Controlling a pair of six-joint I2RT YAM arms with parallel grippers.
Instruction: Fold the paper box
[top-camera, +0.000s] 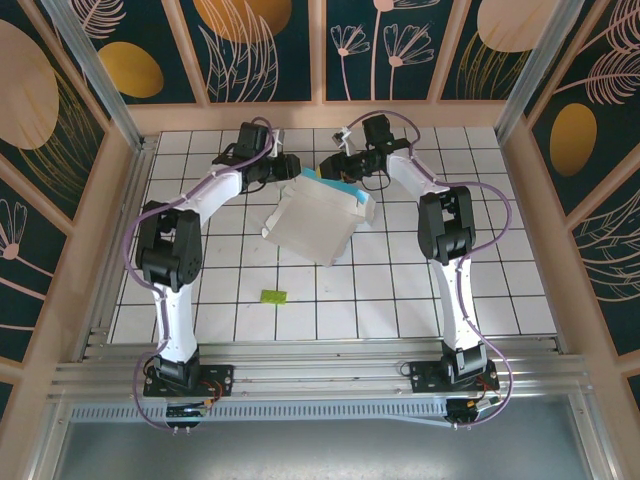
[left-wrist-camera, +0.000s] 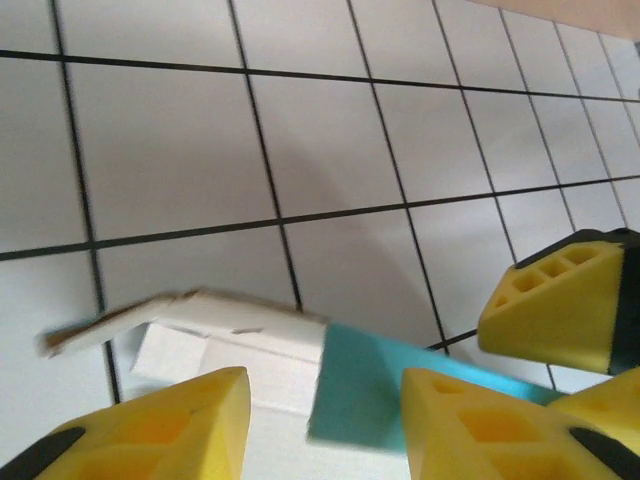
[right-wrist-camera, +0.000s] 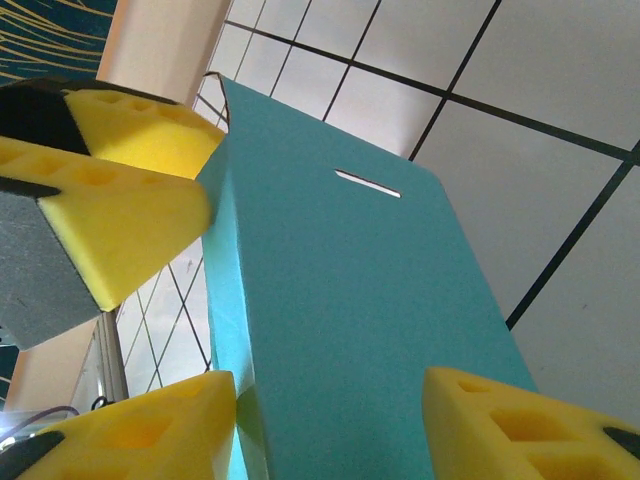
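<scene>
The box (top-camera: 315, 220) lies part-open at the far middle of the tiled table (top-camera: 400, 290), white side up. Its teal flap (top-camera: 340, 190) is raised at the far edge. The left gripper (top-camera: 288, 168) comes at that edge from the left and the right gripper (top-camera: 332, 165) from the right, the 2 nearly touching.

From the left wrist, the fingers (left-wrist-camera: 160, 430) stand about half apart. The flap's corner shows between them and a ragged white edge (left-wrist-camera: 200, 315) lies just to the left; nothing looks pinched. From the right wrist, the jaws are also about half apart, straddling the flap, which runs up between them with 1 thin slot (right-wrist-camera: 367, 183) near its end. I'd call that loose too, not a grip.

The step looks like folding this flap over at its root. To do it well, I'd say 1 gripper should pin the box's white face beside the fold so the light card can't slide. The other should then press the flap down low and slow. With 2 sets of yellow fingers this close, they could knock each other or buckle the card off its fold.

No brand, label or writing shows on the box. The wall panels (top-camera: 270, 45) carry plant drawings, no words. A yellow-green scrap (top-camera: 272, 296) lies on the near tiles, well apart from the box.
</scene>
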